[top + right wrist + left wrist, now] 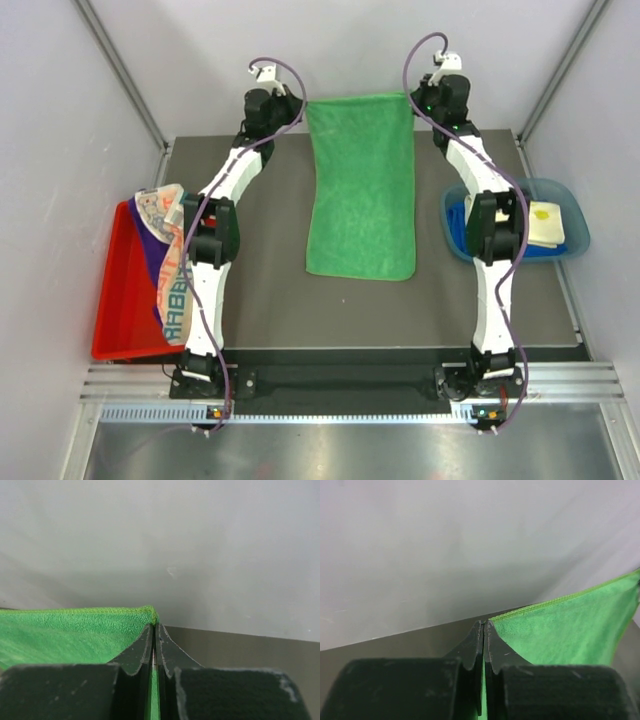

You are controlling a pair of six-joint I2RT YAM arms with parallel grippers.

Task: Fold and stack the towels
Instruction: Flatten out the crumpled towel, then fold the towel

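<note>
Nearest the arm bases, left of the green towel, a red plastic tray sits at the table's left edge. It holds a loose heap of cloth. A white towel lies inside the tray and bears large orange capitals that seem to begin "RABB"; the rest is folded out of sight. A purple towel lies against it, and a pale printed cloth is at the far end of the heap. Its print is too small to read.

Right of the green towel, a translucent blue bin stands at the table's right edge. It holds a royal blue towel and, beside that, a pale yellow towel with a small green mark.

The green towel is spread lengthwise down the middle of the dark table. Its near hem appears to rest on the surface. No label or writing shows on it.

At its far edge, the left gripper is pinched tight on the towel's far-left corner, and the right gripper is pinched tight on the far-right corner. The hem is stretched straight between them.

Only the top camera shows the tray, the bin and the towel's full length. The wrist cameras alone show green cloth sandwiched between the black fingers, with the stitched hem in front of a plain pale wall.
</note>
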